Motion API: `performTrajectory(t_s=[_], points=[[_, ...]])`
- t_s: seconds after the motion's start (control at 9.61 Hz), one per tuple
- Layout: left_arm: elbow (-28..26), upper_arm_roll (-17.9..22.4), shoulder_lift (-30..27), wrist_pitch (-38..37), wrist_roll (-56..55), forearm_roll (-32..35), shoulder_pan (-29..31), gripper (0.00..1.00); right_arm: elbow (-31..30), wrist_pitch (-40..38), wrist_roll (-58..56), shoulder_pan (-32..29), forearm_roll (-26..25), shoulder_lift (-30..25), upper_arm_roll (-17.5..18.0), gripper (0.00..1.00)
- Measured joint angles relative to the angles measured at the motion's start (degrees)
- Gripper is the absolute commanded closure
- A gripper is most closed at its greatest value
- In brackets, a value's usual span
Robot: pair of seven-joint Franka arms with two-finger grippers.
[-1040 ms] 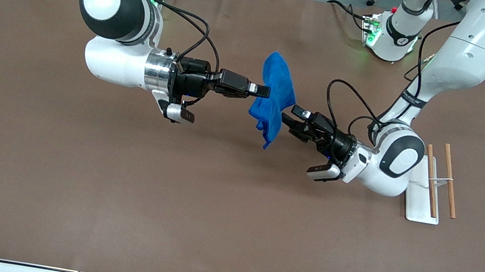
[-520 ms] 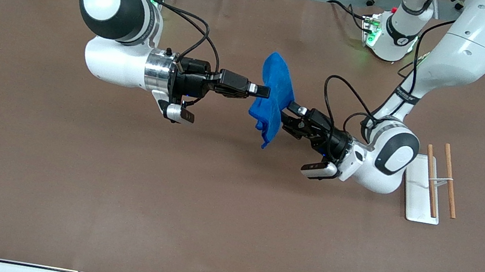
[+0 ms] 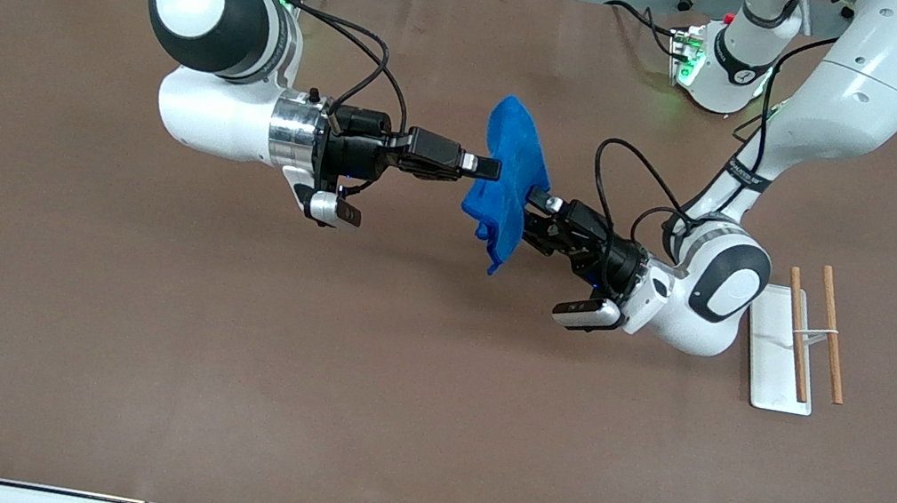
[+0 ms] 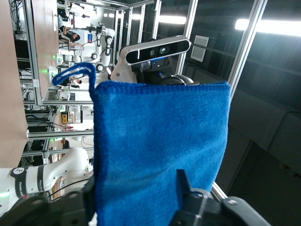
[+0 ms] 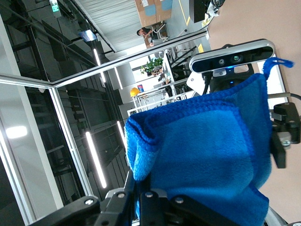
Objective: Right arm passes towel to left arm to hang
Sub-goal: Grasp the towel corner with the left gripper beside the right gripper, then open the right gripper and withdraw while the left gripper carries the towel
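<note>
The royal-blue towel [image 3: 511,180] hangs in the air over the middle of the table. My right gripper [image 3: 493,170] is shut on its edge; the right wrist view shows the fingers [image 5: 141,207] pinching the cloth [image 5: 207,141]. My left gripper [image 3: 531,209] is open at the towel's edge toward the left arm's end of the table. In the left wrist view the cloth [image 4: 160,141] lies between the spread fingers [image 4: 184,188] of the left gripper [image 4: 136,200]. The thread loop [image 4: 70,75] sticks out at one corner.
The white rack [image 3: 772,357] with two wooden bars [image 3: 797,334] stands near the left arm's end of the table, beside the left arm's elbow. The brown table [image 3: 215,359] stretches toward the front camera.
My left gripper has moved in toward the towel and now has its open fingers on either side of the cloth. The right gripper and the towel have stayed in place.
</note>
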Motion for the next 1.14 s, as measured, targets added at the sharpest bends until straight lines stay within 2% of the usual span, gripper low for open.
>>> performTrajectory(t_s=[0.42, 0.52, 0.62, 1.04, 1.14], points=[[0.6, 0.02, 0.0, 0.0, 0.08, -0.25, 0.5, 0.85, 0.0, 0.0, 0.0, 0.03, 0.0, 0.06, 0.0, 0.97], [0.93, 0.05, 0.0, 0.0, 0.09, -0.25, 0.85, 0.94, 0.0, 0.0, 0.01, 0.03, 0.0, 0.08, 0.0, 0.83], [1.19, 0.06, 0.0, 0.0, 0.09, -0.25, 1.07, 0.99, 0.0, 0.0, 0.05, 0.04, 0.0, 0.08, 0.0, 0.01], [1.85, 0.23, 0.0, 0.0, 0.09, -0.25, 1.65, 1.0, 0.02, 0.18, 0.06, 0.02, -0.02, 0.11, -0.77, 0.0], [2.05, 0.49, 0.0, 0.03, 0.08, -0.25, 1.73, 1.0, 0.02, 0.31, -0.03, -0.03, -1.49, 0.12, -1.22, 0.0]])
